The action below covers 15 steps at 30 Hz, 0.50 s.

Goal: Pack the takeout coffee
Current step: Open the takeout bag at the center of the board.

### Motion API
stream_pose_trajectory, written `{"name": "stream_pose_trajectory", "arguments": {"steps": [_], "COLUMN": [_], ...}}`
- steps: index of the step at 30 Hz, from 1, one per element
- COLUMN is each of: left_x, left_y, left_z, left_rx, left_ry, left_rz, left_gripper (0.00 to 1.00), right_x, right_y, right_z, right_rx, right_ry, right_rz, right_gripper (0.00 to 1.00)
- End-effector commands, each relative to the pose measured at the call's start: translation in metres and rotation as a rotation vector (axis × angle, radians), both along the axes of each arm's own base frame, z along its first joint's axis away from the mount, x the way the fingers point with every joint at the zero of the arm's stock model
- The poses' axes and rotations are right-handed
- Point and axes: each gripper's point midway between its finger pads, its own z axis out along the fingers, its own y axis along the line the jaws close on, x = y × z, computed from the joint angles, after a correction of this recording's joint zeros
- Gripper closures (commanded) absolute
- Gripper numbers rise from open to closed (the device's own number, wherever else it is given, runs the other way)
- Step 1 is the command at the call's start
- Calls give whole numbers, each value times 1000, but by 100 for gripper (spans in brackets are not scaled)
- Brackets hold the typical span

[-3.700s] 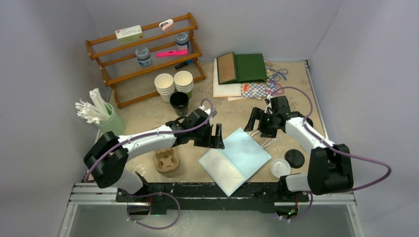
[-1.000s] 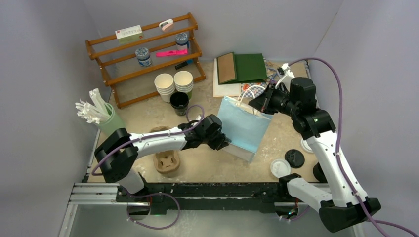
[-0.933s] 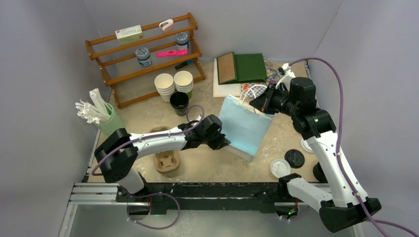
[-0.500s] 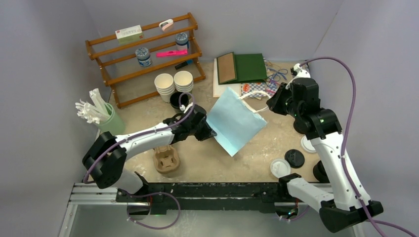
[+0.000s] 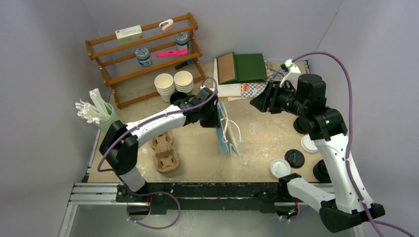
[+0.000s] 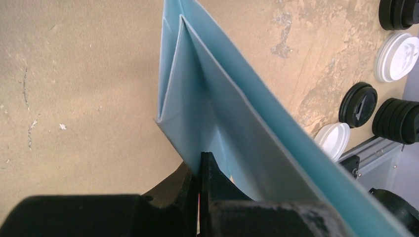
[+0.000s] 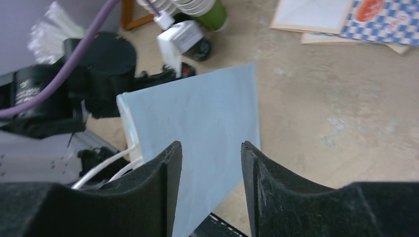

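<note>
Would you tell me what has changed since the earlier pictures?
The right gripper lifted the light blue paper bag by its handles, then let go and drew back. The left gripper pinched its edge and holds it upright. The loose plastic lids and stacked cream cups stayed put.

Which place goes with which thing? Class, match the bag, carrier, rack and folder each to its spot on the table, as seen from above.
Things:
1. bag
2. carrier
3. rack
4. folder

Places:
A. far left, against the back wall
B. far side, right of the middle
C. the middle, standing upright
D. near left, close to the left arm

Pairs: 1-C, 2-D, 3-A, 4-B
</note>
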Motion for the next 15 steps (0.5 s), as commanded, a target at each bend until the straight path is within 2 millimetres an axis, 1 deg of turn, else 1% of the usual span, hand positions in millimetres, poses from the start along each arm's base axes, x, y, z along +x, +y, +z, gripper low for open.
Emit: {"name": "stream_pose_trajectory", "arguments": {"steps": [1,6,8,10,14,15], "left_x": [-11,-15,-15,-16,-14,-14], "left_y": [12,12,9,9,10,12], "left_z": [-2,-3,-2,-3,-5,-7], "left_rx": [101,120,120,133,143,151], "left_ry": [65,125,147,169,210,223], "left_rz": [-64,-50,-45,-31,10,27], "left_gripper": [100,100,100,100,100,100], "right_x": [-28,-47,-55,-61,-60,-59], "right_y": [37,45,48,50,48,49], "right_z": [38,57,61,60,55,59], "right_rx": [106,138,152,157,123,118], "right_ry": [-81,-109,-95,-72,-31,-31], "right_rz": [274,354,391,407,362,356], "right_gripper": [51,51,51,51,54,54]}}
